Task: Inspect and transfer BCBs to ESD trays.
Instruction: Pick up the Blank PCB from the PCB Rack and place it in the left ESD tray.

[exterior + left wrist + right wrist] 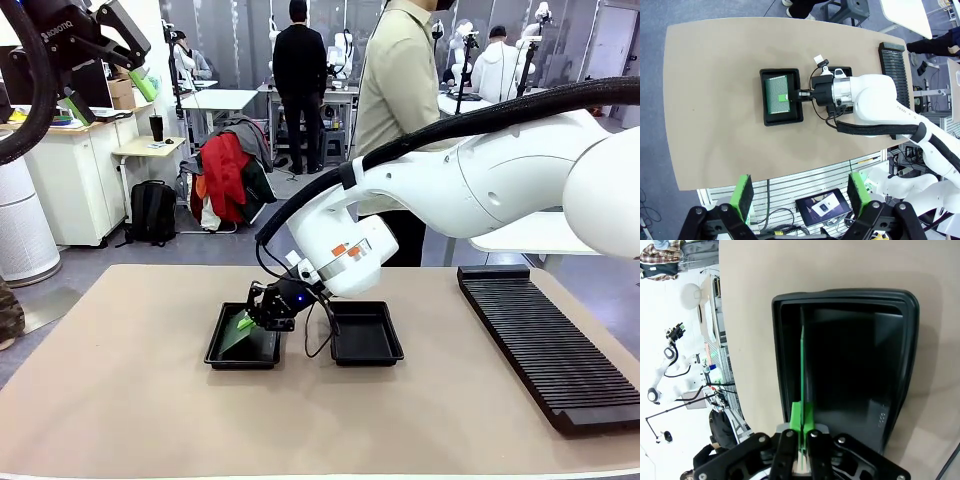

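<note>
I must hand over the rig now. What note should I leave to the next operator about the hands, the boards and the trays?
The right hand is shut on a green BCB, held tilted in the left ESD tray, not yet released.
The left hand is open, high above the table, holding nothing.
The right ESD tray is bare.
Done: one BCB brought to a tray.
Left: lay it flat, release, withdraw.
</note>
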You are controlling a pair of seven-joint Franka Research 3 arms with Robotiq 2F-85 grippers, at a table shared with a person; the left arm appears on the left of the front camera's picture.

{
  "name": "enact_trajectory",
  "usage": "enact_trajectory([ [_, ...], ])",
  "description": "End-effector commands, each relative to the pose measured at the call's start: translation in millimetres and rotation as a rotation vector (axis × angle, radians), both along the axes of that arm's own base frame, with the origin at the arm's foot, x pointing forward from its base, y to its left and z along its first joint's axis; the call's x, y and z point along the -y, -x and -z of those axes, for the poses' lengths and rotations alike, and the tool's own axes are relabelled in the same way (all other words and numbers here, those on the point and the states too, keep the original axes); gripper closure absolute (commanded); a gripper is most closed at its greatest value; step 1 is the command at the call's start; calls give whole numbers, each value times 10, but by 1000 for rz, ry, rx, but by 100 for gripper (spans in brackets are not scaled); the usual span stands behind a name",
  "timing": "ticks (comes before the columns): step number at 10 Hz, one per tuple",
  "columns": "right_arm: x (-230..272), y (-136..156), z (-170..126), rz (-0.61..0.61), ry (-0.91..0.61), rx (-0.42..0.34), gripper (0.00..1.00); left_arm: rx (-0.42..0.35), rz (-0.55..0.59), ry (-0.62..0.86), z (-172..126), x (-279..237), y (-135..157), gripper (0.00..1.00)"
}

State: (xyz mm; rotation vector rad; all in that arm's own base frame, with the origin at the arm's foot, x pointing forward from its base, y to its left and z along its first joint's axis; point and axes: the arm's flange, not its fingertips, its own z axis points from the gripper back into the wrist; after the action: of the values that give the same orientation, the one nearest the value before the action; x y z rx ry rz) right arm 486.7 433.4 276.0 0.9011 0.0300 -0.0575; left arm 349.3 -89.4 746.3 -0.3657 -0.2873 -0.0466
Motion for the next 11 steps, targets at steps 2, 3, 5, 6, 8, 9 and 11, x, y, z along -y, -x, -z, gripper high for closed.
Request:
enact_trajectory([
  [2, -57, 46, -152, -22, 63, 0, 82, -2, -1, 0, 6, -5, 0, 0],
  [3, -74, 63, -253, -29, 96, 5, 78, -2, -1, 0, 6, -5, 0, 0],
  [5, -87, 85, -434, -35, 181, 3, 58, -2, -1, 0, 6, -5, 0, 0],
  [6, -101, 91, -537, -38, 228, 3, 42, -2, -1, 0, 6, -5, 0, 0],
  [8, -138, 99, -796, -45, 375, 13, 22, -2, -1, 0, 6, -5, 0, 0],
  [9, -148, 102, -922, -45, 454, 12, 19, -2, -1, 0, 6, -5, 0, 0],
  [11, -173, 153, -1204, -57, 588, 27, 0, -2, -1, 0, 6, -5, 0, 0],
])
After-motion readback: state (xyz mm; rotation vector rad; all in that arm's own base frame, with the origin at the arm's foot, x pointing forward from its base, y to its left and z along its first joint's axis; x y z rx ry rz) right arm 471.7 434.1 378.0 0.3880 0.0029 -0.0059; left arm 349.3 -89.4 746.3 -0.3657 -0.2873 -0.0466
